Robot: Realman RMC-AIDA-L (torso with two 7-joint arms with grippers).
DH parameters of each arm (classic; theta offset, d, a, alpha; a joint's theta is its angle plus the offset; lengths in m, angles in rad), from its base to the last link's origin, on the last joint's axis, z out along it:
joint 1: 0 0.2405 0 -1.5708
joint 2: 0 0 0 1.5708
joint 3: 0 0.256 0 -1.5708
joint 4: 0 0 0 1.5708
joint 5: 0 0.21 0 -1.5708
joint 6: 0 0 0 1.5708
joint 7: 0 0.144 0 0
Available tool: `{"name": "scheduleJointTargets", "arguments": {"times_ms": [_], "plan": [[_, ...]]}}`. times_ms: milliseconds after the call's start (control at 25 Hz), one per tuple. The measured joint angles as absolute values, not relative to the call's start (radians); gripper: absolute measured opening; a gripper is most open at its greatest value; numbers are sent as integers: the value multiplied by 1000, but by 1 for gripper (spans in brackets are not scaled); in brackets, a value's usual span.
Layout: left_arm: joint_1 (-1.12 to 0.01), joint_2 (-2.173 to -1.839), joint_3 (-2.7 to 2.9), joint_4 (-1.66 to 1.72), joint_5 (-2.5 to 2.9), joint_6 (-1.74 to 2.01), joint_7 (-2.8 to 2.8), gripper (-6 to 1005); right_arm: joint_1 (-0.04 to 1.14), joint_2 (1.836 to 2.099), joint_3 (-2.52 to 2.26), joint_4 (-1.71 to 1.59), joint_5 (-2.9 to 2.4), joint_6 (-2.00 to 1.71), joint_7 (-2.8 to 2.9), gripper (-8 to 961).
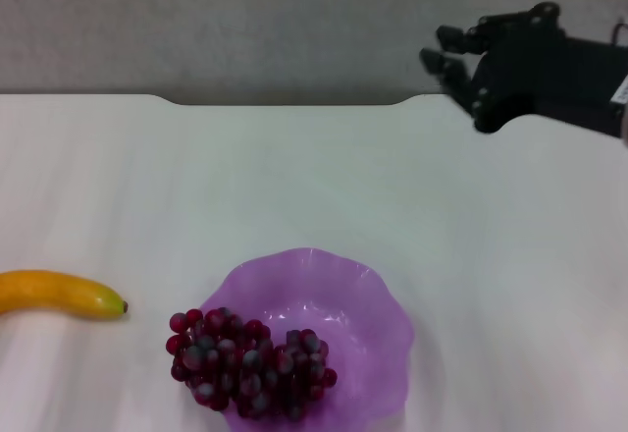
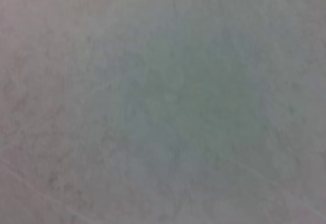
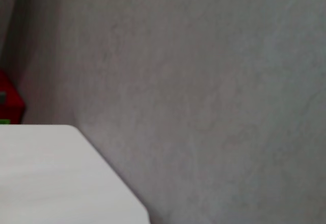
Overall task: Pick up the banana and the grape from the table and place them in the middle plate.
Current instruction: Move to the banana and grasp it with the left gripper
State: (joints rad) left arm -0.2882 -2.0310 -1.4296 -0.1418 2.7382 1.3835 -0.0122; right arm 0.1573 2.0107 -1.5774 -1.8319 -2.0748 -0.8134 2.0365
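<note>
Grapes lying in the plate, banana lying on the table, right gripper hanging far off.

Head view: the right gripper (image 1: 444, 51) is hovering over the table's (image 1: 314, 177) far right edge, its fingers (image 1: 453, 34) standing apart and holding nothing; well nearer the robot than that gripper and to its left, the grapes (image 1: 245, 361) are resting in the plate (image 1: 365, 306), spilling over its left rim; further left still, the banana (image 1: 61, 295) is lying on the table, apart from the plate; left wrist view: only a blank grey surface is showing, no left gripper; right wrist view: a white table corner (image 3: 56, 178) is showing against a grey wall (image 3: 204, 91), with a red thing (image 3: 10, 102) at the edge.
</note>
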Motion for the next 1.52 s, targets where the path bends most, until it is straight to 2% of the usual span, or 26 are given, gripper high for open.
{"name": "scheduleJointTargets", "arguments": {"times_ms": [280, 520, 880, 920, 1120, 1240, 1400, 1520], "plan": [[-288, -2032, -1408, -143, 2740, 1400, -12, 887, 85, 2011, -1567, -1863, -2021, -690, 2001, 70], [-288, -2026, -1343, -142, 2740, 1417, -11, 887, -8, 2009, -1593, -1858, -1702, -520, 1742, 8], [-294, -2022, -1282, -143, 2741, 1412, -80, 886, -32, 2012, -1510, -1537, -765, -601, 959, 8], [-295, -2020, -1273, -143, 2741, 1411, -95, 886, -31, 2012, -1503, -1396, -518, -724, 755, 8], [-298, -1998, -1198, -143, 2741, 1407, -147, 886, -9, 2012, -1507, -1128, -231, -938, 512, 8], [-299, -1994, -1173, -142, 2743, 1406, -143, 886, 41, 2011, -1512, -958, -184, -1008, 469, 8], [-300, -1985, -1165, -137, 2764, 1405, -143, 886, 189, 2013, -1507, -638, -153, -1102, 426, 8], [-306, -1974, -1160, -136, 2788, 1404, -147, 886, 247, 2011, -1508, -516, -122, -1139, 394, 8]]}}
